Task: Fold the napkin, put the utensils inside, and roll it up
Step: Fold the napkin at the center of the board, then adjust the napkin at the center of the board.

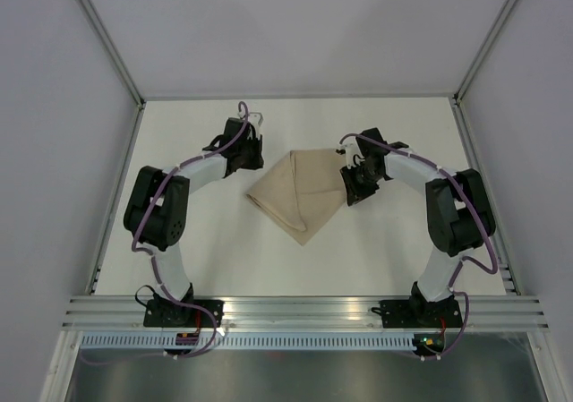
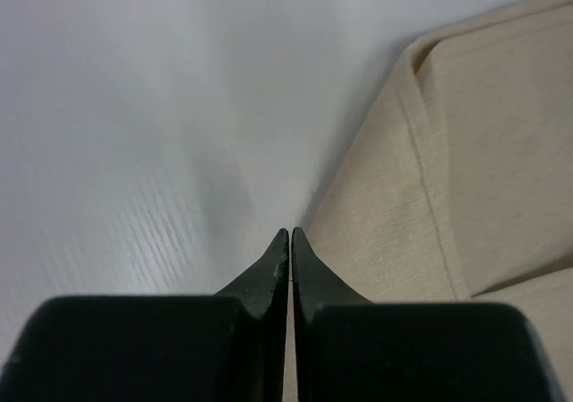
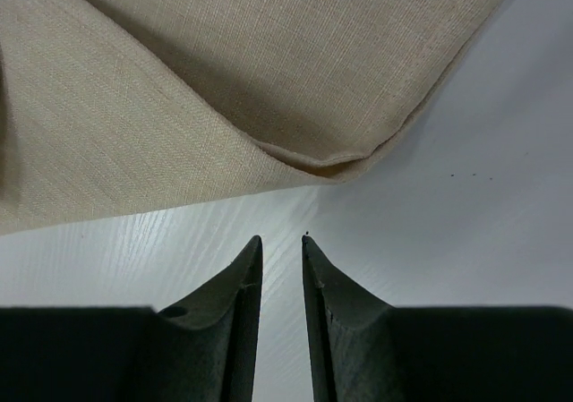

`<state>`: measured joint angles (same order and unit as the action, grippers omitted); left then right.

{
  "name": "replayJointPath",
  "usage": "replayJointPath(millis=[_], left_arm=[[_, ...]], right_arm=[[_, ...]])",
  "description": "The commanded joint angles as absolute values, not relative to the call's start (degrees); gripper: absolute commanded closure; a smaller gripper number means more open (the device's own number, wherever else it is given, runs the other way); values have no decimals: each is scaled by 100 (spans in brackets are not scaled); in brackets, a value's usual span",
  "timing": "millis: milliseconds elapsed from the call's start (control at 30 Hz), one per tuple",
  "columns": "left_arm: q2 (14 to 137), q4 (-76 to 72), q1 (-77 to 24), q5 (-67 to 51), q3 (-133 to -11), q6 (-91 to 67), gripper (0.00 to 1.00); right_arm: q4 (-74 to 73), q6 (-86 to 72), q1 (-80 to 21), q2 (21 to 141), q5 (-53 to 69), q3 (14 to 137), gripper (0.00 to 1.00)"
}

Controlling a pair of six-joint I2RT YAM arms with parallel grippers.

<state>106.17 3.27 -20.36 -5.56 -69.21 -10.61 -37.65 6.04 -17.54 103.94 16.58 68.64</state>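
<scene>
Left gripper (image 2: pixel 289 235) is seen pressed together, empty, just beside the napkin (image 1: pixel 300 196); right gripper (image 3: pixel 281 239) is held slightly spread (nothing between). On the white, faintly grained table (image 1: pixel 224 259), the tan woven napkin is laid folded, roughly five-sided, between both.

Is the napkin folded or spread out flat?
Folded. The napkin has a pointed, doubled-over shape from above, and the right wrist view shows one layer lying over another at a corner.
</scene>
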Motion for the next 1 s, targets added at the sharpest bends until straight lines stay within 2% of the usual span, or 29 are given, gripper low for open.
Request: replayJointPath(millis=[0, 267, 633, 967], left_arm=[[10880, 677, -2092, -378, -7023, -1511, 96], [10802, 493, -2092, -509, -6514, -1784, 98], [10477, 53, -2188, -484, -5652, -2179, 98], [9809, -535, -2382, -255, -4379, -2628, 98]], right_arm=[[-3656, 624, -1810, 10090, 1450, 6698, 70], [-3472, 571, -1986, 10380, 1406, 6644, 71], [-3410, 448, -2021, 11126, 1310, 7426, 71], [-3454, 448, -2021, 11830, 1090, 8287, 71]])
